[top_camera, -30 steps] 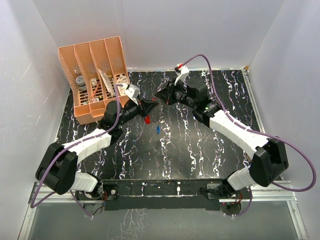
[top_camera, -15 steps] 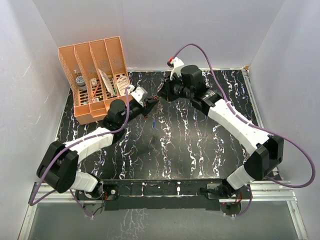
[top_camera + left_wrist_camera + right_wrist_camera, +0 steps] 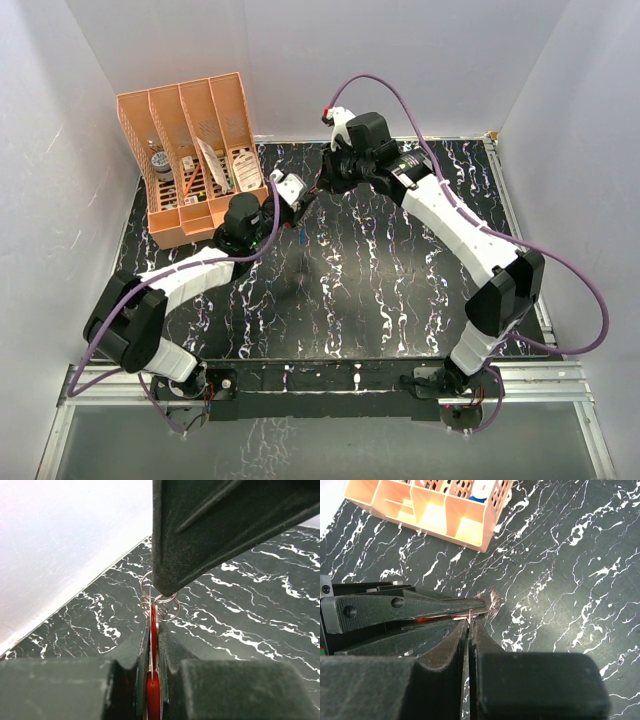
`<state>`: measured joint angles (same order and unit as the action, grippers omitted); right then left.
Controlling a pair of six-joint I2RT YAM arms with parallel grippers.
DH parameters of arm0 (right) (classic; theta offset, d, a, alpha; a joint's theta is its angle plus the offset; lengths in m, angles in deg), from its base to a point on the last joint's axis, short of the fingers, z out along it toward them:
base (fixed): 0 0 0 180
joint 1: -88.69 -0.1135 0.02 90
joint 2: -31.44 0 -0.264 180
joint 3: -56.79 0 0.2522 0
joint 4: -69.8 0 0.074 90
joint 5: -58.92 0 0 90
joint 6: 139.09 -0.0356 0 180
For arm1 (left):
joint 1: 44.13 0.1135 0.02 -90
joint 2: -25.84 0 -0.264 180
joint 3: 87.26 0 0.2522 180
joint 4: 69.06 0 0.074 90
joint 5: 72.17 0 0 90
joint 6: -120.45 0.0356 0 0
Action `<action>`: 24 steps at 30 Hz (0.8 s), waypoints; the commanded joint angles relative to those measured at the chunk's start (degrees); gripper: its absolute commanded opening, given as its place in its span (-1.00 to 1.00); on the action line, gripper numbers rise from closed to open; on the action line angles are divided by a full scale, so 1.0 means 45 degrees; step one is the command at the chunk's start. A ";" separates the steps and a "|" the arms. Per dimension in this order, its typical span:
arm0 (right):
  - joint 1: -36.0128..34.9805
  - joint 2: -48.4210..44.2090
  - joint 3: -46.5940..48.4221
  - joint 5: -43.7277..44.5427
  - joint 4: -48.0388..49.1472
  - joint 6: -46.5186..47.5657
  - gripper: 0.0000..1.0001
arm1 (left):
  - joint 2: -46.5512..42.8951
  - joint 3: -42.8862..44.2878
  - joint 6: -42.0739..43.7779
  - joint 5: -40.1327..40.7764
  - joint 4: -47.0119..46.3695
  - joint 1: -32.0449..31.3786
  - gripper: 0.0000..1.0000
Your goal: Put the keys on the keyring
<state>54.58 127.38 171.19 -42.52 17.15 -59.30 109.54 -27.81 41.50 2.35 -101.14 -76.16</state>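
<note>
Both claws meet up near 12 o'clock on the counter (image 3: 400, 290). Left claw (image 3: 153, 630) is clamped tight on a thin red piece (image 3: 153, 690), edge-on. Keyring or red key, can't tell. Right claw (image 3: 470, 625) is pinched shut on the little wire rings (image 3: 161, 602) at its tip. Blue key (image 3: 302, 236) shows just at 6 o'clock of them.

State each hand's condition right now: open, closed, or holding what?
Left hand: closed on a thin red piece tipped with wire rings.
Right hand: closed; whether it pinches the rings cannot be told.
</note>
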 commanded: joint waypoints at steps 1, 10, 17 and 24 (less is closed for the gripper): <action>0.0154 -0.0233 0.1465 -0.0318 -0.1286 0.0326 -1.00 | 0.0373 -0.0345 0.1505 0.2107 0.0352 0.0441 -1.00; 0.0202 -0.0064 0.1655 -0.0545 -0.1551 0.0390 -1.00 | 0.0638 -0.0346 0.2443 0.1787 -0.0617 0.0453 -0.99; 0.0239 0.0160 0.1739 -0.0701 -0.1739 0.0435 -1.00 | 0.0938 -0.0088 0.2436 0.1709 -0.0653 0.0453 -0.79; 0.0246 0.0300 0.1932 -0.1003 -0.1806 0.0426 -1.00 | 0.1188 -0.0051 0.2067 0.1644 -0.1030 0.0438 -0.60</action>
<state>55.28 129.44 176.30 -45.12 9.30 -58.06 114.72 -28.99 50.92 6.15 -105.79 -75.35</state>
